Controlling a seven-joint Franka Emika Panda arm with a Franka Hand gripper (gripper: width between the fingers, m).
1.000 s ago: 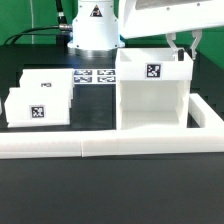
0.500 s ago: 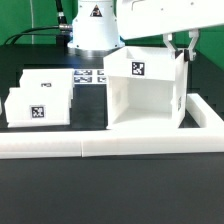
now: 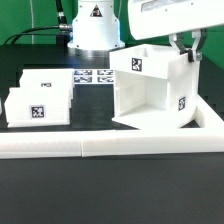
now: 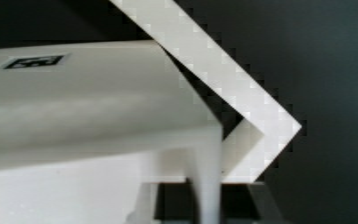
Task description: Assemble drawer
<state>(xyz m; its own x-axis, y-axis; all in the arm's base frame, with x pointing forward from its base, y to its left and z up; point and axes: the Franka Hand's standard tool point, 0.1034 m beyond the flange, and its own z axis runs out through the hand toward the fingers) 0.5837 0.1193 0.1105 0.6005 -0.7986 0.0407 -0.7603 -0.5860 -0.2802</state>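
The drawer's large white housing stands upright at the exterior view's right, turned at an angle, with tags showing on its upper front band and right side. My gripper is shut on the top of its right wall. In the wrist view the thin white wall runs between my dark fingers, and the housing's tagged face fills the picture beside it. Two small white trays with tags sit at the exterior view's left, apart from the housing.
The long low white border rail runs along the front and turns up the right side, close to the housing's base; it also shows in the wrist view. The marker board lies behind the trays, before the robot base.
The housing stood square and upright a second ago. It has since turned in my grip, so its right side with a tag now shows.
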